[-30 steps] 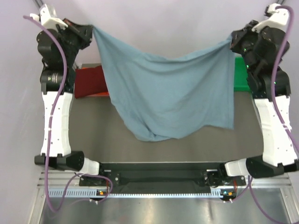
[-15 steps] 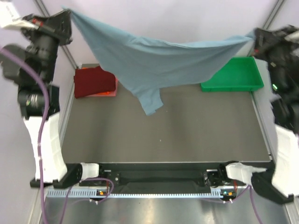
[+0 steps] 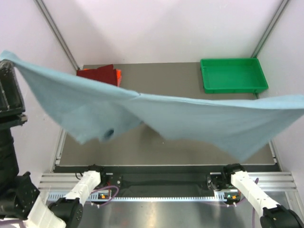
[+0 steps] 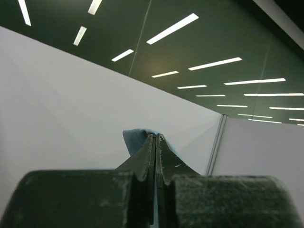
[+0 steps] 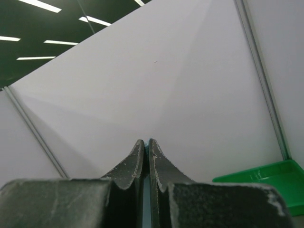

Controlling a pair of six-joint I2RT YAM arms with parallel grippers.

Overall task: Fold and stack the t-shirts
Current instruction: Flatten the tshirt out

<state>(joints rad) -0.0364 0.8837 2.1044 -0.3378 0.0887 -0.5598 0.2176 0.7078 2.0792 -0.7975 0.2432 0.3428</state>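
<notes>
Now the grey-blue t-shirt is hanging higher and much wider than a moment ago; it is stretching long-way left to right above the table, sagging in the middle; its right end is running off the picture edge; it is hiding part of the dark red t-shirt; only a bit of the orange t-shirt is peeking out; the left gripper is pinching a blue corner tight; the right gripper is squeezing a thin blue strip; the green tray is sitting far right.

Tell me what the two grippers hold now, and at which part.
Both hold the grey-blue t-shirt, stretched in the air between them: the left gripper pinches one end of it, the right gripper the opposite end.
</notes>
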